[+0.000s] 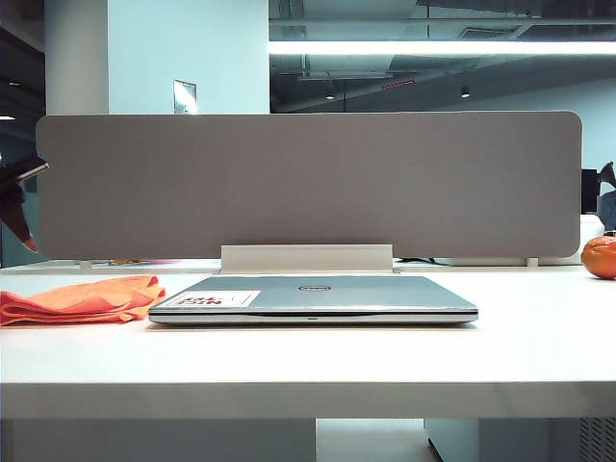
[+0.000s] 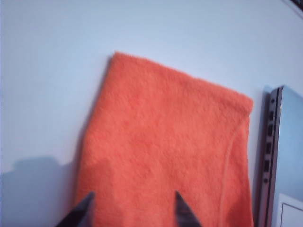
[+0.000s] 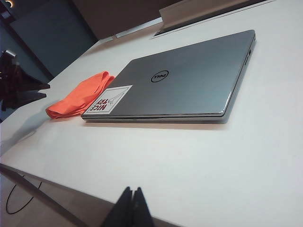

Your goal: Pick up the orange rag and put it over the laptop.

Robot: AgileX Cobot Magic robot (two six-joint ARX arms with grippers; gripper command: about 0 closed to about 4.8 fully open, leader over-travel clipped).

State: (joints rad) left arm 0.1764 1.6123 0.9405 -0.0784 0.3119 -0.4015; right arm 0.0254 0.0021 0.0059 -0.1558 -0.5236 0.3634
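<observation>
With my left gripper (image 2: 132, 208) spread above the rag (image 2: 165, 146) beside the laptop (image 2: 284, 156), and the right gripper (image 3: 131, 208) pressed together off the worktop (image 1: 385, 356), I risk pinching only fuzz.

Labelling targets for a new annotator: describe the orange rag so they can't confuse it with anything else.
Start at the closed silver laptop lying mid-table in front of the grey divider. The orange rag lies flat right beside the laptop's sticker corner, at the left in the exterior view. It is soft, folded cloth, unlike the glossy round orange object at the far right edge.
</observation>
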